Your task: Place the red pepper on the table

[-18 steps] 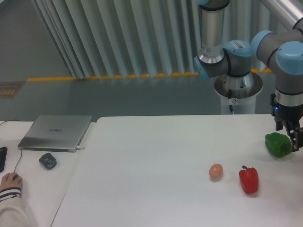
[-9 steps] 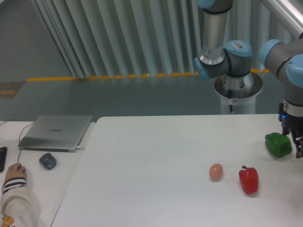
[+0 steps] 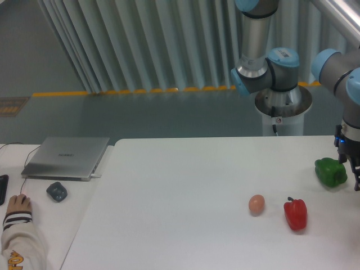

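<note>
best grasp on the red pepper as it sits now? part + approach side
Probably the mid-body of the red pepper, from above. It lies apart from the egg-shaped object and the green pepper, so both flanks are free. Its stem points up-left; close the fingers below it across the narrower width. The gripper is at the frame edge.

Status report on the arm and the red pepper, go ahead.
Gripper at right edge beside green pepper, jaw state unclear. Red pepper resting on table, untouched. Egg-shaped object to its left, apart.
</note>
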Robot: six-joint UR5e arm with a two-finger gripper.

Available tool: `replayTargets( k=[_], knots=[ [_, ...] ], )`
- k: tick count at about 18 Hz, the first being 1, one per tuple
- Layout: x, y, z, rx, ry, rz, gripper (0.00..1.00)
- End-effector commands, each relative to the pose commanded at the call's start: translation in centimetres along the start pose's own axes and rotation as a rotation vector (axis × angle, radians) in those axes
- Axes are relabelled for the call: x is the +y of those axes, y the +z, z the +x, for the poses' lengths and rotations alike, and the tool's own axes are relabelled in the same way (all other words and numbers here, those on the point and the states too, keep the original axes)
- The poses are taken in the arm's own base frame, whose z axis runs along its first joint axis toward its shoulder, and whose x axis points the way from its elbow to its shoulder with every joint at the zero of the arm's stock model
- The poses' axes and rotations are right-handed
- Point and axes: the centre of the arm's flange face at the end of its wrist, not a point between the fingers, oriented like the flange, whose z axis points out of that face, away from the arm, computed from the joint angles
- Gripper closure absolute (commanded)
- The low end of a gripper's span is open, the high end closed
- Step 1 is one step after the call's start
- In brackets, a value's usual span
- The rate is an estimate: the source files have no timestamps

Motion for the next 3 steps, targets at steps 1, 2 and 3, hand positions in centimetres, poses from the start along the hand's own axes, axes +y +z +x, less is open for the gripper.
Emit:
replayTargets(
  k=[1, 2, 3],
  knots=[
    [0.10, 0.00, -0.01, 0.000, -0.001, 0.000, 0.00],
    [0.10, 0.00, -0.01, 0.000, -0.002, 0.000, 0.00],
    [0.10, 0.00, -0.01, 0.000, -0.002, 0.000, 0.00]
  ],
)
